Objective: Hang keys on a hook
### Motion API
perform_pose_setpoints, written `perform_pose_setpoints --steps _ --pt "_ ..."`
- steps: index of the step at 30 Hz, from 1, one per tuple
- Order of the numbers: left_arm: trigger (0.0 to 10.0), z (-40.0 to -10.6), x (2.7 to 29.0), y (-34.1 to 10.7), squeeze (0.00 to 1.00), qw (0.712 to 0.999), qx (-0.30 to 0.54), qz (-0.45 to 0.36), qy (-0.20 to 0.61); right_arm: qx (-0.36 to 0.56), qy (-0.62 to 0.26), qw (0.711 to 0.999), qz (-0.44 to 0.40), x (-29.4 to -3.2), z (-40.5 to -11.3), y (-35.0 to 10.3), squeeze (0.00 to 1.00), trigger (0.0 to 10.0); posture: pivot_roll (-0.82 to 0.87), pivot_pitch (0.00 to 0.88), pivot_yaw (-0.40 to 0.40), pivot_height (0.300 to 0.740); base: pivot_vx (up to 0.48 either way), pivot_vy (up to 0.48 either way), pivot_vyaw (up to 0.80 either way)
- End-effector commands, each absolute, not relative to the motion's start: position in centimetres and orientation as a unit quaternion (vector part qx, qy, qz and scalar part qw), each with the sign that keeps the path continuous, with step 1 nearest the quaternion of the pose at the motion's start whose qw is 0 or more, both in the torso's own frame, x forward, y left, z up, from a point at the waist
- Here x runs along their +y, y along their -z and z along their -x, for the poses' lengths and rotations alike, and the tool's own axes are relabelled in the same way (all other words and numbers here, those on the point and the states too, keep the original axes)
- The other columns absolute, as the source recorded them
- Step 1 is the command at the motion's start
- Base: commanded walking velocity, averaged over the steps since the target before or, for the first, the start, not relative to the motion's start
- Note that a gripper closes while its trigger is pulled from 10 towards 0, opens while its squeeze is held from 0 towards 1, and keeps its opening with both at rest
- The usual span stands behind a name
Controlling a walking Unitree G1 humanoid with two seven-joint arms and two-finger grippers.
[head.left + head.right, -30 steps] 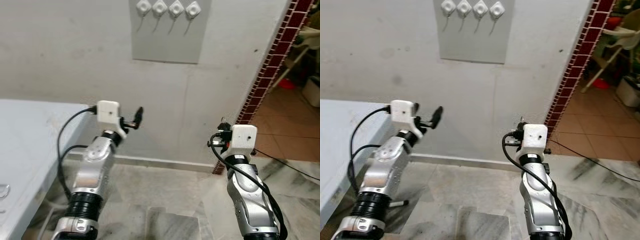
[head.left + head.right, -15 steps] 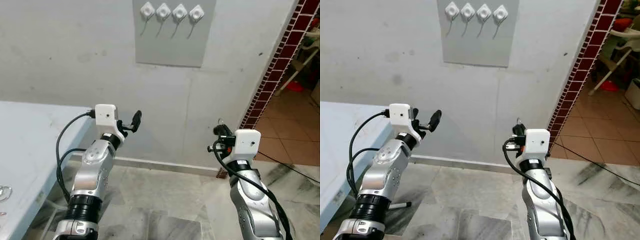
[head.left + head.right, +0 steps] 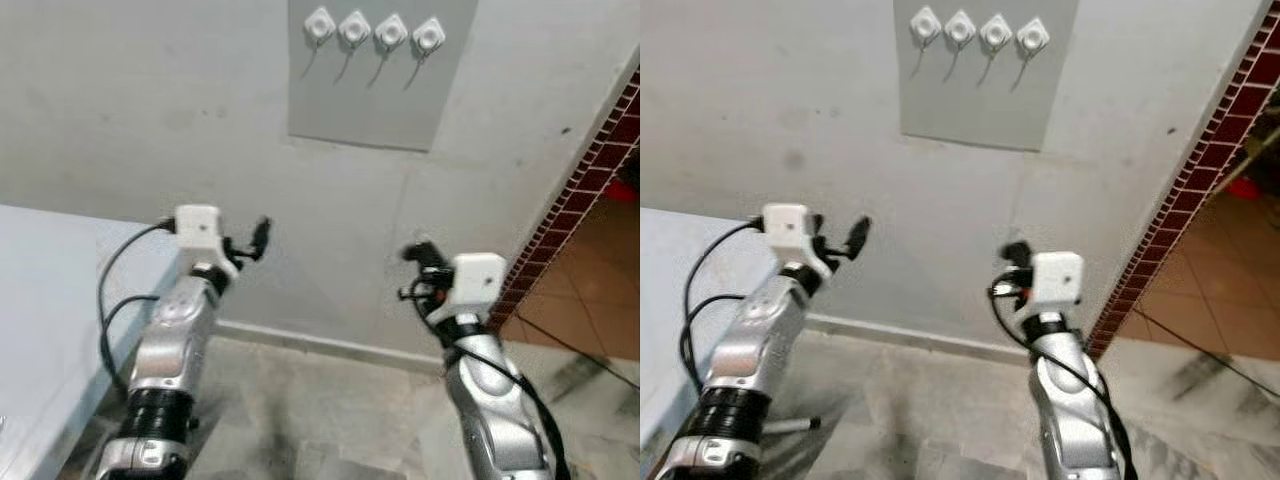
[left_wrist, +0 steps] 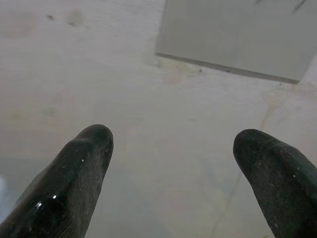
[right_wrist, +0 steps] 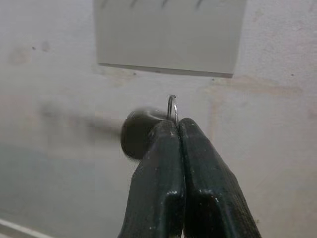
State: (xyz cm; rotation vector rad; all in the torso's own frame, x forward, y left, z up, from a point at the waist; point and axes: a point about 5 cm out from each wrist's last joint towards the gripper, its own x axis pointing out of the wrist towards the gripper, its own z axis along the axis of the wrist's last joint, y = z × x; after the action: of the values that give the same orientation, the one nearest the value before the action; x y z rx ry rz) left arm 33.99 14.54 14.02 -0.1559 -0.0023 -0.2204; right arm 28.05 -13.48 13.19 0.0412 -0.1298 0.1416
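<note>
1. While the right gripper (image 5: 177, 130) faced the wall, its two black fingers were pressed together, pinching a thin metal key ring (image 5: 172, 108) whose loop stood just past the fingertips.
2. Well above and ahead of that gripper, four white hooks (image 3: 979, 32) sat in a row on a grey panel (image 3: 985, 100).
3. To the right gripper's left, the left gripper (image 4: 173, 163) was held up empty, its fingers spread.
4. The ring looked light, stiff and slippery, so a firm pinch low on the loop, leaving the top free to slip over a hook, seemed the best hold.
5. Any keys hanging from the ring were hidden behind the fingers, and a dark blurred blob (image 5: 136, 131) beside the ring could not be identified.
6. A pale table (image 3: 40, 300) stood beside the left arm.
</note>
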Motion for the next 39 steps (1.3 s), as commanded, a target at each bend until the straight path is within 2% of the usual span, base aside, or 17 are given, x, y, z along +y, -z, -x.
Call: perform_pose_setpoints --steps 1,24,36,39 --pt "10.0 -34.1 13.2 -14.5 0.0 0.988 -0.006 0.079 0.129 -0.074 -0.053 0.996 -0.015 -14.6 -28.0 -13.5 0.0 10.0 0.1 0.014 -0.004 0.74 0.469 0.0 0.0" --pt "10.0 -34.2 13.0 -14.6 0.0 0.989 -0.005 0.077 0.13 -0.074 -0.06 0.995 -0.021 -14.3 -28.0 -13.5 0.0 10.0 0.1 0.012 -0.004 0.74 0.469 0.0 0.0" --pt "10.0 -34.4 12.1 -16.0 0.0 0.993 -0.043 0.064 0.094 -0.088 -0.069 0.994 0.004 -14.4 -28.0 -13.8 0.0 10.0 0.1 0.022 -0.005 0.74 0.0 0.0 0.0" --pt "10.0 -34.5 10.4 -17.6 0.0 0.988 -0.072 0.05 0.126 -0.109 -0.09 0.99 0.016 -14.6 -28.9 -14.8 0.0 10.0 0.1 0.027 -0.005 0.74 0.0 0.0 0.0"
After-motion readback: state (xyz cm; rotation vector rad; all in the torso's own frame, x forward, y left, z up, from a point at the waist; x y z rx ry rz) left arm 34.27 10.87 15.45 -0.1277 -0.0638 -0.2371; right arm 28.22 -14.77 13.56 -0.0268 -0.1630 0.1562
